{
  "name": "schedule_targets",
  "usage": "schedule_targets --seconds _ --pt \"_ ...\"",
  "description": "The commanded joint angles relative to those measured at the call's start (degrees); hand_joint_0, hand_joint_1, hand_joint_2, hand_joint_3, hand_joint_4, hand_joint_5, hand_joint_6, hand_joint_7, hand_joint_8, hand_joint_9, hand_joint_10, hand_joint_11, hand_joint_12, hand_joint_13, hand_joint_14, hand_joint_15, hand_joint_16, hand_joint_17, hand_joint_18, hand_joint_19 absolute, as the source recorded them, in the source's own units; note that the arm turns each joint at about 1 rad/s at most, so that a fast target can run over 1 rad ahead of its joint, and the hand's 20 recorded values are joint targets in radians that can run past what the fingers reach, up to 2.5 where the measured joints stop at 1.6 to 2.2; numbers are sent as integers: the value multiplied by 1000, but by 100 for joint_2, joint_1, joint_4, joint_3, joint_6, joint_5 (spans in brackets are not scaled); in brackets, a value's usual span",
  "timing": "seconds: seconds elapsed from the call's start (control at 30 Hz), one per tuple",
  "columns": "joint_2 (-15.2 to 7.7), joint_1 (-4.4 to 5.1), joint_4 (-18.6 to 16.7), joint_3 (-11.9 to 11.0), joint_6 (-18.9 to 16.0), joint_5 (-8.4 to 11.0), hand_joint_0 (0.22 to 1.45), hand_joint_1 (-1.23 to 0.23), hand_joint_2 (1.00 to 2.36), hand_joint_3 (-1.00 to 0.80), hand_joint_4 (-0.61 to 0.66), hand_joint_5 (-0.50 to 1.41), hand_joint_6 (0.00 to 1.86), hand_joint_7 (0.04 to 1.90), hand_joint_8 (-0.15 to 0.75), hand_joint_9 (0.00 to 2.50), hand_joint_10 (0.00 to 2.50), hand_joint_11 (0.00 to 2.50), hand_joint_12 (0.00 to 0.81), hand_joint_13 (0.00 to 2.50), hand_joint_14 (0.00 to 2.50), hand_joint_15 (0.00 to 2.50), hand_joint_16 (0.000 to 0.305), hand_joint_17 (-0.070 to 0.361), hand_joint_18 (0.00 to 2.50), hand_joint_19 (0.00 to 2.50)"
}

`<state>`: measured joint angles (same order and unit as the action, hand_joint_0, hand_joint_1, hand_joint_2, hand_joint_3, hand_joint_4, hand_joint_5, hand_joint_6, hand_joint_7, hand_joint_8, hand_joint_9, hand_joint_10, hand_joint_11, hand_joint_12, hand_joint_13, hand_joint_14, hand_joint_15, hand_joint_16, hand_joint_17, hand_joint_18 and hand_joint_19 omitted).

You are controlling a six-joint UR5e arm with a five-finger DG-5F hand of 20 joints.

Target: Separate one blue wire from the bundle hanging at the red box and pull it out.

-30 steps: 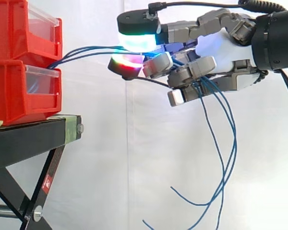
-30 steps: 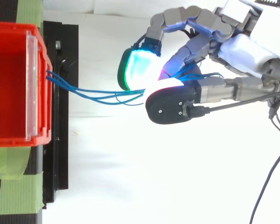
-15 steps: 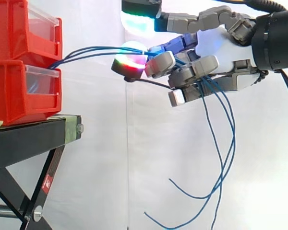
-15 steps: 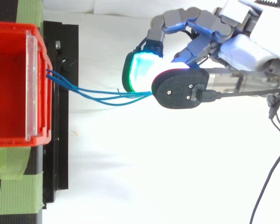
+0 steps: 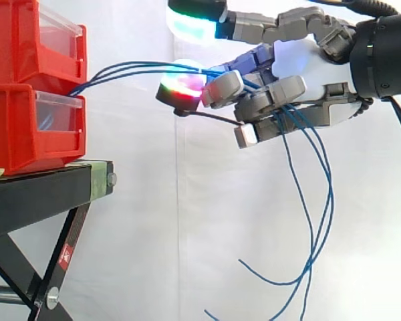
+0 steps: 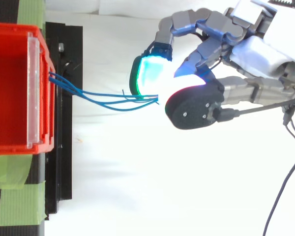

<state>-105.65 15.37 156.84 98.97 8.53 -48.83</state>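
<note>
One second ago the upper pad (image 5: 192,21) was pressed down on the lower pad (image 5: 180,88) with the blue wires (image 5: 127,67) between them. Now it has lifted well clear, so the pinch is open. The hand (image 5: 307,67) is not fully open, though: its other fingers are curled round the wires, which pass over the lower pad, go through those fingers and hang down loose below. At the far end the wires come out at the red box (image 5: 20,127) on the bench (image 5: 47,184). From above, the wires (image 6: 88,94) run close together from the box to the hand (image 6: 265,54), and none of them stands apart. I judge that no single wire is separated yet; the open pinch gives me a chance to take only one, but the loose bundle may slip.
</note>
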Motion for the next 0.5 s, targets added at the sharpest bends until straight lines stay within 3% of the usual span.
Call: schedule_targets --seconds 0.0,0.47 --pt "0 1 4 0 -10 -3 488 -793 1000 -500 242 -211 752 1147 335 995 386 1870 373 1005 2500 923 54 121 942 1225" --pt "0 27 22 0 -185 -12 584 -832 1000 -500 214 -223 764 1169 308 908 341 1913 347 968 2476 976 48 108 881 1249"
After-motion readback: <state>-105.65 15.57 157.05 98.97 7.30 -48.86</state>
